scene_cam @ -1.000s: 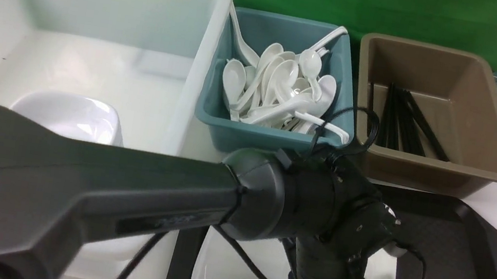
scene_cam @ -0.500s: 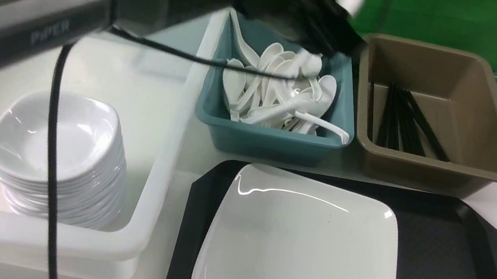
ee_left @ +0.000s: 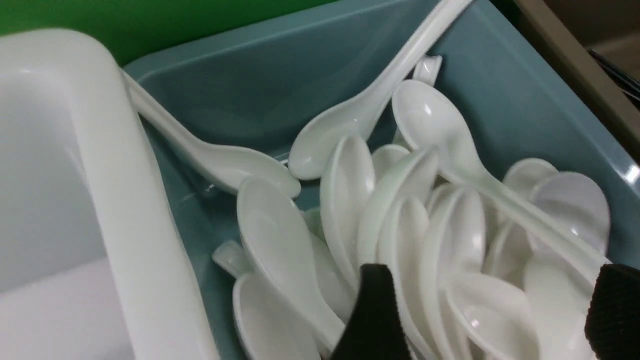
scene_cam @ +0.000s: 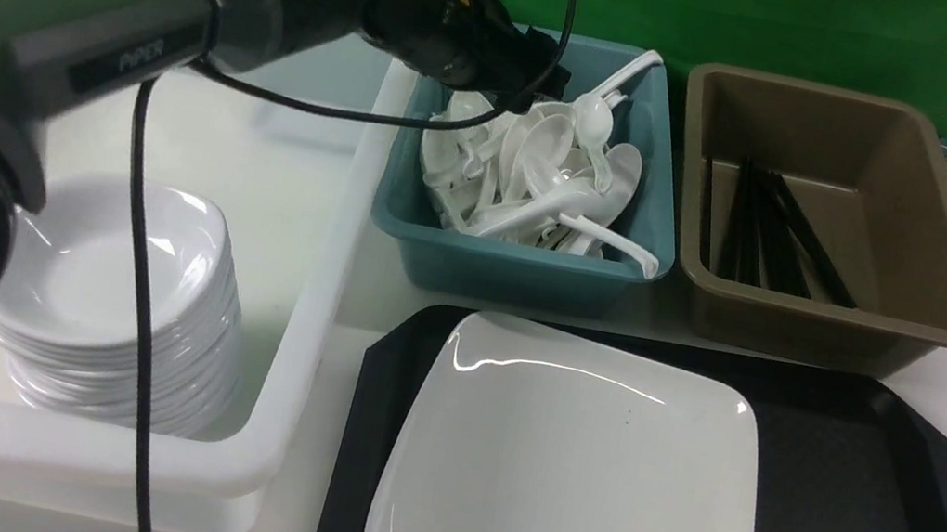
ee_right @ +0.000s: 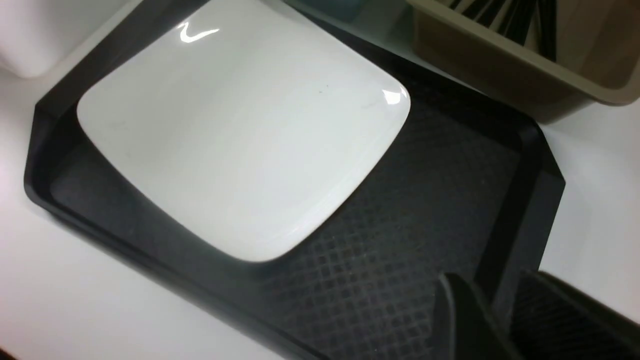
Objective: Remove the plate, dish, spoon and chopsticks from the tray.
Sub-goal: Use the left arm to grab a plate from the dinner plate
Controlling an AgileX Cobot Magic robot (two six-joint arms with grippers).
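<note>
Spoons [scene_cam: 534, 172] heaped in the teal bin [scene_cam: 520, 268], upper centre, could snag the left gripper [ee_left: 492, 300], jaws apart over them. 1 plate [scene_cam: 573, 478] sits on the tray [scene_cam: 868, 513], lower centre; glossy, it may slip.

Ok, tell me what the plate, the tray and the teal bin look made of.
Plate: glossy white, sharp light glints along its rim; ceramic or melamine, can't tell which. Tray: matte black, likely plastic, by its moulded cross-hatch texture and raised rim. Teal bin: smooth, semi-gloss, probably plastic, with thin walls, rounded corners and a soft sheen.
</note>
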